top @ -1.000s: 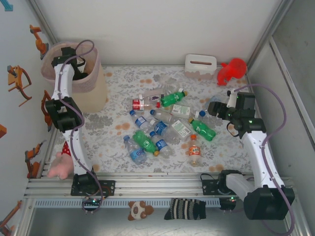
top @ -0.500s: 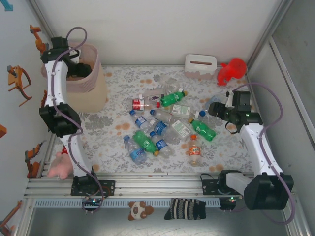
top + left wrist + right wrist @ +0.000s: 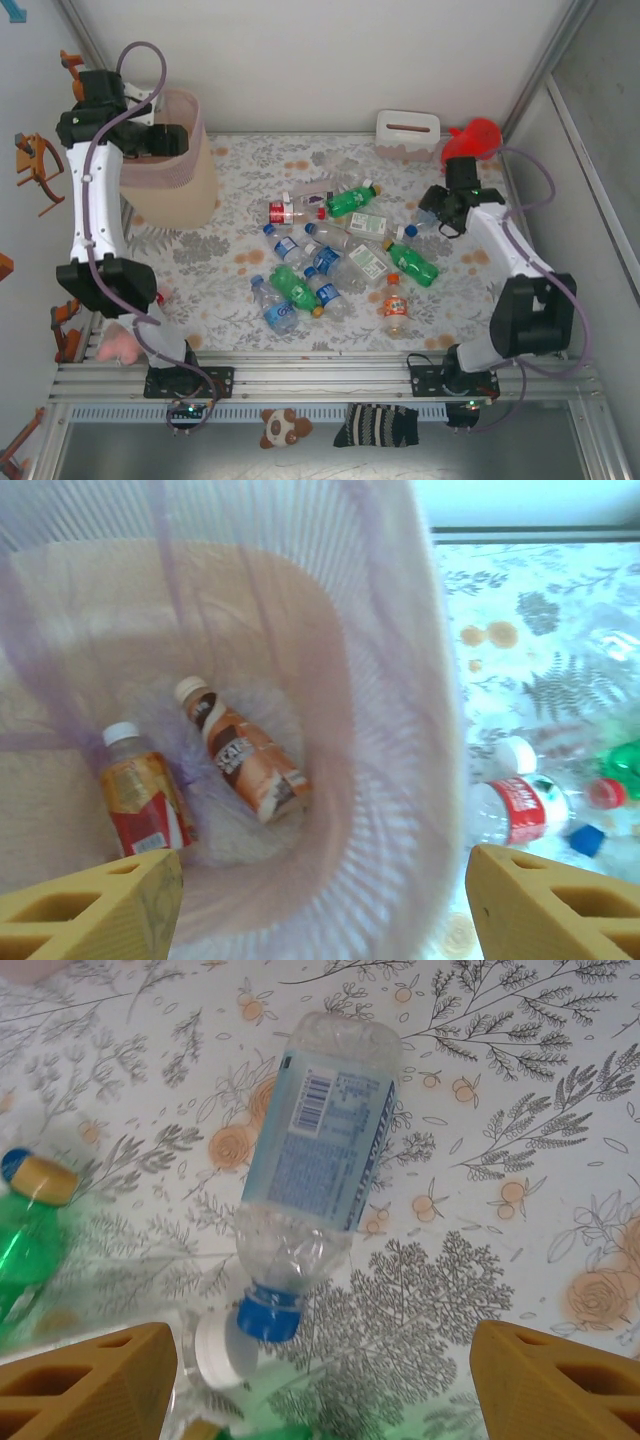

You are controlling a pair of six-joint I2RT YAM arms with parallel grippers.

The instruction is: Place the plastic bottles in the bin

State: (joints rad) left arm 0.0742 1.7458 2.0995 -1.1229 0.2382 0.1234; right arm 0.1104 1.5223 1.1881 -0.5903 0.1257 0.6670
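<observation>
Top view: left gripper hangs over the bin. Bottle pile lies on the table right of the bin, right gripper at the pile's side away from the bin.

Left wrist: left gripper spread wide, empty; brown-labelled bottle and red-labelled bottle lie inside the bin.

Right wrist: right gripper spread wide, empty, above a blue-labelled bottle lying flat.

White tissue box sits just beside a red toy

White walls, floral tablecloth, aluminium frame
</observation>
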